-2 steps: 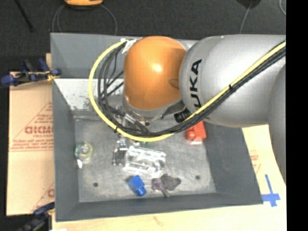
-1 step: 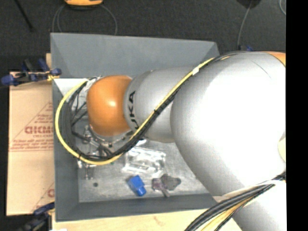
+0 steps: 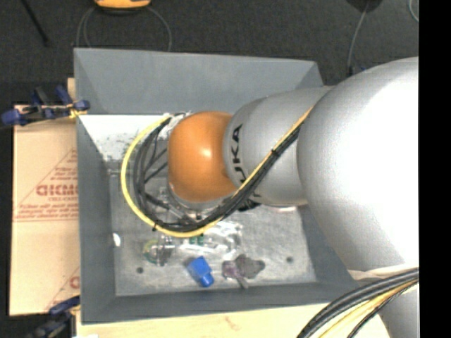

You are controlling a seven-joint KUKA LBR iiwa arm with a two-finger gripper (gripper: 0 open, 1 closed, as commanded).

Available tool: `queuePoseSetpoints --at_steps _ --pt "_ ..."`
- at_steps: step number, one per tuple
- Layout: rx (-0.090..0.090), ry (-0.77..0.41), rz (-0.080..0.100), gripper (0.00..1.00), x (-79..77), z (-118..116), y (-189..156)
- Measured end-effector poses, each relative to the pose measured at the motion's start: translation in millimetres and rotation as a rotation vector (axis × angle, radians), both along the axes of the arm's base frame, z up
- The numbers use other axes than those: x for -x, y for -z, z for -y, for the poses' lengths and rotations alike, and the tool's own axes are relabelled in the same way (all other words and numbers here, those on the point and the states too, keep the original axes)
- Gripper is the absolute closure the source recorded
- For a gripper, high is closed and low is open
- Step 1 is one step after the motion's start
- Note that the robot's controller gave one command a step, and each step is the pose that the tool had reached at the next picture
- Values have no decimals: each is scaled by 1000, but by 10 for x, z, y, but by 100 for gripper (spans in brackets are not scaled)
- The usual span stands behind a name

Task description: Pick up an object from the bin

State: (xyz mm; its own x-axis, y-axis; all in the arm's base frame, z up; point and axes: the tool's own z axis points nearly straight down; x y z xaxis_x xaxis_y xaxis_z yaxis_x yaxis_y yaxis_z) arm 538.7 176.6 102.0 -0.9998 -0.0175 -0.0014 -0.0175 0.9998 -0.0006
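Observation:
A small blue block lies near the bin's front wall, about the middle. Right of it rests a flat grey-purple piece. Just behind these two sits a crumpled clear plastic thing, partly under the arm. Further left lies a small shiny metal thing with a green spot. A tiny white scrap lies by the left wall.
The arm reaches in from the right and, with its orange dome and looped yellow and black cables, covers the back and middle of the bin. The loose things lie in a strip of floor along the front wall.

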Motion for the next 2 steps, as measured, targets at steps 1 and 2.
queuePoseSetpoints --at_steps 1,2 --pt "2 -250 4 0 -394 818 9" --pt "-2 -254 6 0 -437 1218 187"
